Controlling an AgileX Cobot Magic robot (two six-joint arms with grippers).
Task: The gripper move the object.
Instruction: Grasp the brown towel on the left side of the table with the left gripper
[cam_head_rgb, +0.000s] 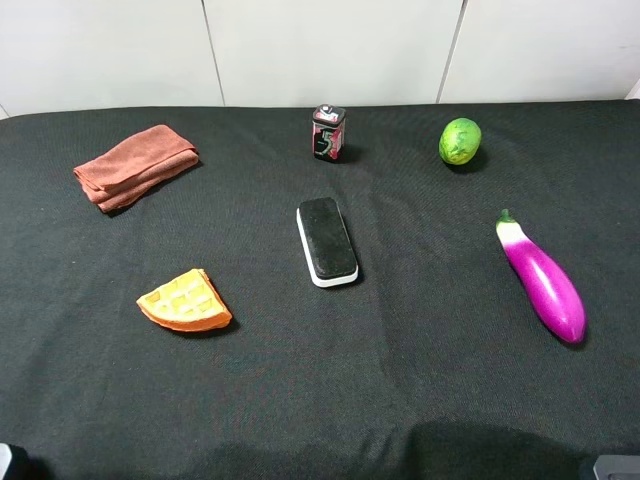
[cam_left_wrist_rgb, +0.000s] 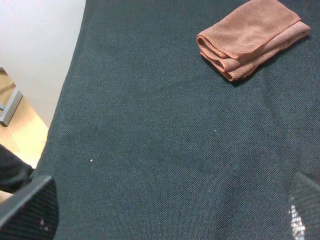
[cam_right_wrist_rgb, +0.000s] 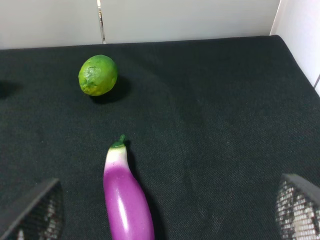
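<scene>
The rust-brown folded towel (cam_head_rgb: 135, 165) lies at the far left of the black table, and it also shows in the left wrist view (cam_left_wrist_rgb: 252, 37). My left gripper (cam_left_wrist_rgb: 167, 212) is open and empty, high over bare table, well short of the towel. Only its two dark fingertips (cam_left_wrist_rgb: 27, 210) show at the frame corners. My right gripper (cam_right_wrist_rgb: 165, 210) is open and empty near the table's front right, with the purple eggplant (cam_right_wrist_rgb: 127, 195) lying between its fingers' lines and a little ahead. In the high view both arms show only as slivers at the bottom corners.
An orange waffle wedge (cam_head_rgb: 185, 302) lies front left. A black-and-white eraser (cam_head_rgb: 327, 240) lies in the middle, with a small dark can (cam_head_rgb: 329, 132) behind it. A green lime (cam_head_rgb: 459, 141) sits back right and the eggplant (cam_head_rgb: 543, 280) right. The table's left edge (cam_left_wrist_rgb: 65, 100) is close.
</scene>
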